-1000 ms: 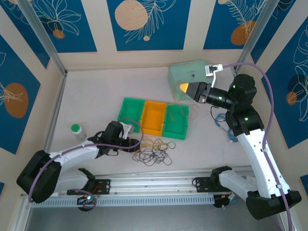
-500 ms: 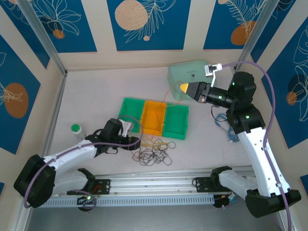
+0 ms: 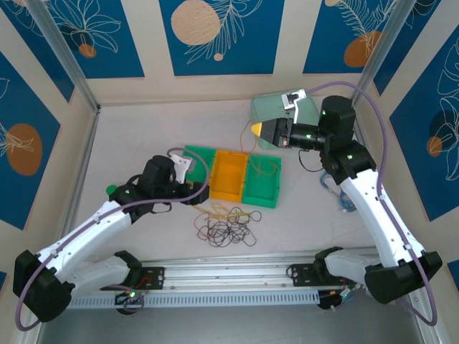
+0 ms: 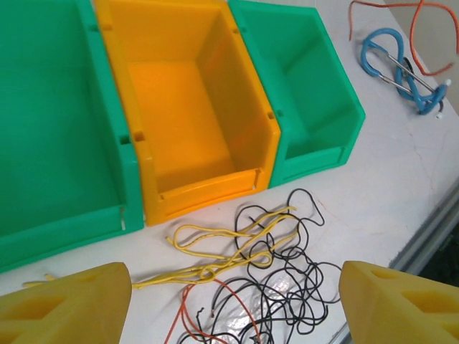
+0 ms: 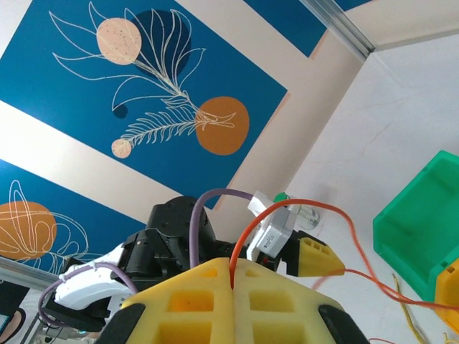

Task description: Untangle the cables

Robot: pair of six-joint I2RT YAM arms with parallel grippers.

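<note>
Mostly undone, I'd judge: the right gripper (image 5: 233, 278) pinches one thin orange cable (image 5: 287, 206), the spread left gripper (image 4: 229, 283) hovers over the tangled heap of black and yellow cables (image 3: 228, 229).

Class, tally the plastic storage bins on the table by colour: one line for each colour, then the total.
Green bins: 2
Orange bin: 1
Total: 3
</note>
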